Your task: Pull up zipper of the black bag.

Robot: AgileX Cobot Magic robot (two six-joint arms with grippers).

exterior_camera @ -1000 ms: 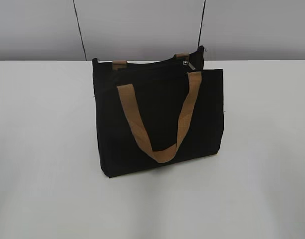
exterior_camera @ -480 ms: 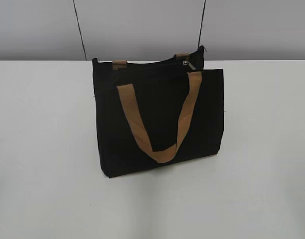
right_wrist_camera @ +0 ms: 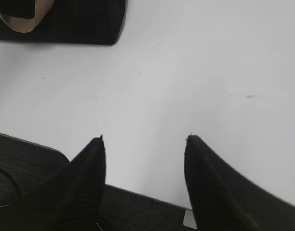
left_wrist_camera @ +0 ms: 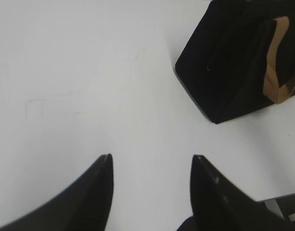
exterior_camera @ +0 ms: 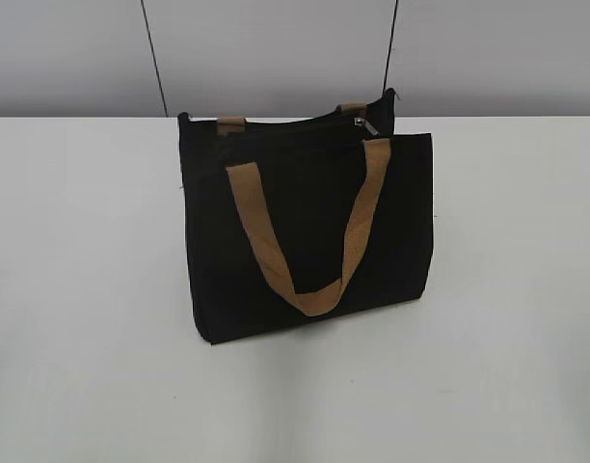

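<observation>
While both grippers hang open, the black bag (exterior_camera: 309, 231) stands upright on the white table (exterior_camera: 83, 289)
Left gripper (left_wrist_camera: 151, 159) and right gripper (right_wrist_camera: 144, 139) are well apart from it; the zipper (exterior_camera: 366, 123) pull sits at the top edge's right end

A white desk (exterior_camera: 93, 289) fills most of the room's view, its far edge meeting a pale grey wall (exterior_camera: 276, 48). Two thin dark seams (exterior_camera: 154, 58) run down that wall. A dark mat (right_wrist_camera: 22, 159) lies past the desk's near edge.

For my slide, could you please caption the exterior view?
Black bag upright on white table, zipper pull at right.
</observation>
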